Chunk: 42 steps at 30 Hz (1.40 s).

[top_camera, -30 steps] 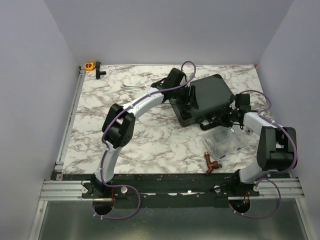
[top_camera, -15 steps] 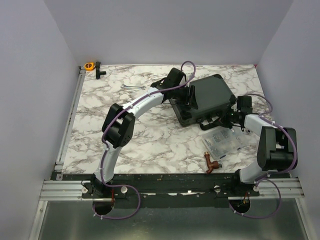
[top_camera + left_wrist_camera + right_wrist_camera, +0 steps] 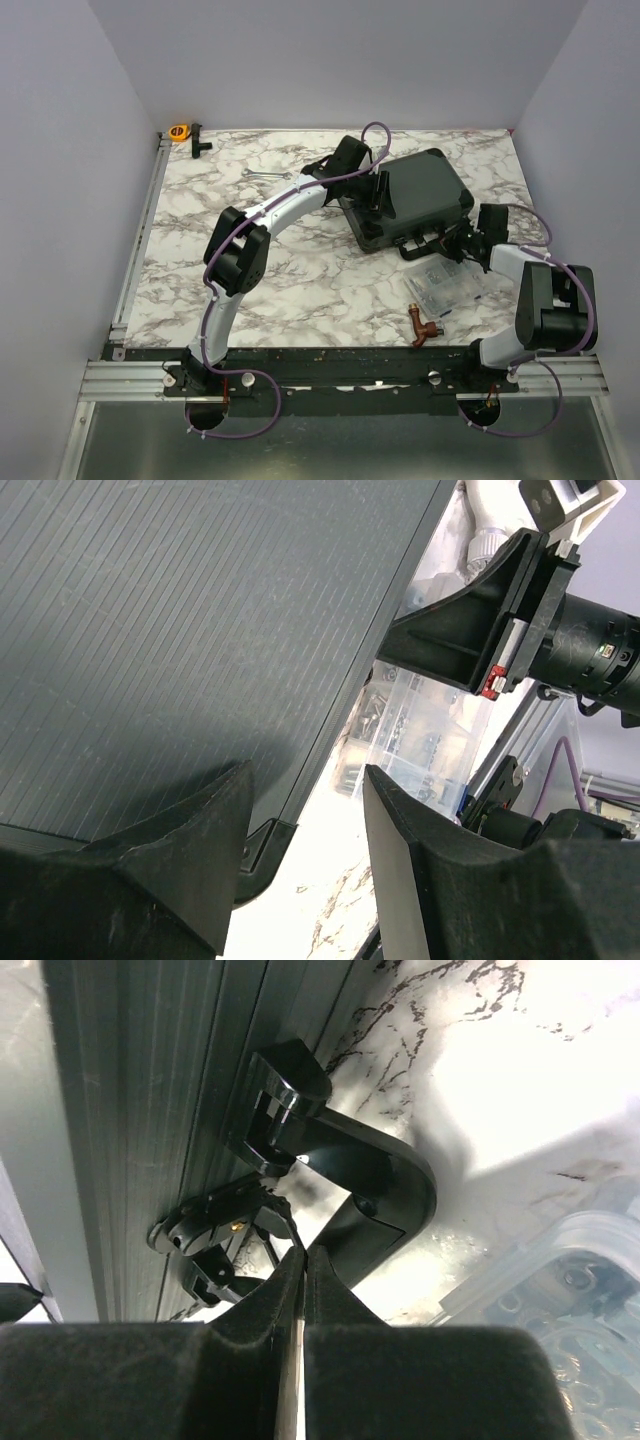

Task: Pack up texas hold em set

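The case (image 3: 420,185) lies shut and flat on the tabletop (image 3: 290,270), toward the far right corner and turned at an angle to the edges. It is black hard plastic, and the left wrist view shows its lid (image 3: 180,630) covered in fine parallel ribs with a smooth border along the rim. Its handle (image 3: 385,1175), a thick black loop hinged to the side wall, sits on the side facing the near right, and beside the handle a small latch (image 3: 215,1232) with a wire-like clasp stands out from the same wall.

The left gripper (image 3: 381,195) is over the left side of the lid. From its own camera, its fingers (image 3: 170,860) stand apart with a clear gap; one is above the ribbed lid and the other is past the lid's edge, over the tabletop. Nothing is pinched between them.

The right gripper (image 3: 462,243) is low at the handle side of the case. Its fingers (image 3: 250,1330) are pressed together, and their tips are just beside the latch and in front of the handle. Whether they touch either one cannot be told.

A clear box (image 3: 447,285) with small parts lies just near of the case, toward the right edge. A brown fitting (image 3: 422,325) lies at the near edge, close to that box.
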### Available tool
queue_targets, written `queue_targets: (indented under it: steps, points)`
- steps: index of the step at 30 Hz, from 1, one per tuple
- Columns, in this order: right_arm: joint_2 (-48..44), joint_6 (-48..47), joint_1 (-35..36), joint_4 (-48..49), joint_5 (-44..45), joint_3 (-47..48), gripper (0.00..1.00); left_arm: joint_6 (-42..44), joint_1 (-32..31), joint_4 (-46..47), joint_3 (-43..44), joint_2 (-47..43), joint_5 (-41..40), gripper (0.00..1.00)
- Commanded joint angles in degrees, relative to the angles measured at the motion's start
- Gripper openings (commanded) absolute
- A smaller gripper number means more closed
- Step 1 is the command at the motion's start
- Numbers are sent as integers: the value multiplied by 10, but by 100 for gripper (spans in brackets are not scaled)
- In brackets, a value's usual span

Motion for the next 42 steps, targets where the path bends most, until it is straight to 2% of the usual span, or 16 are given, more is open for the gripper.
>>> queue_targets:
  steps: [1,6,10,15,19,25,29,31,34,42]
  points:
    - [-21,70,35,78,-142,-6,5,15,-1,-103,-26,42,-21,49]
    - [-24,106,35,106,-167,-6,6,15,-2,-101,-28,42,-21,49]
    - [-30,188,35,189,-207,-7,7,15,-2,-101,-30,40,-21,49]
    - [-36,196,34,205,-203,29,16,16,-3,-101,-31,40,-22,49]
    - [-39,143,34,159,-173,35,20,16,-3,-102,-30,38,-23,49]
    - [-111,-23,34,-69,-19,77,33,18,-4,-103,-30,38,-25,49]
    - [-134,-76,34,-136,53,77,34,16,-5,-102,-28,41,-20,49]
    - [-140,-82,34,-139,72,62,34,16,-5,-103,-28,41,-21,49]
    - [-134,-82,34,-118,82,36,26,16,-6,-102,-27,41,-21,49]
    - [-83,-77,34,3,3,-4,26,9,-6,-94,-48,33,-37,48]
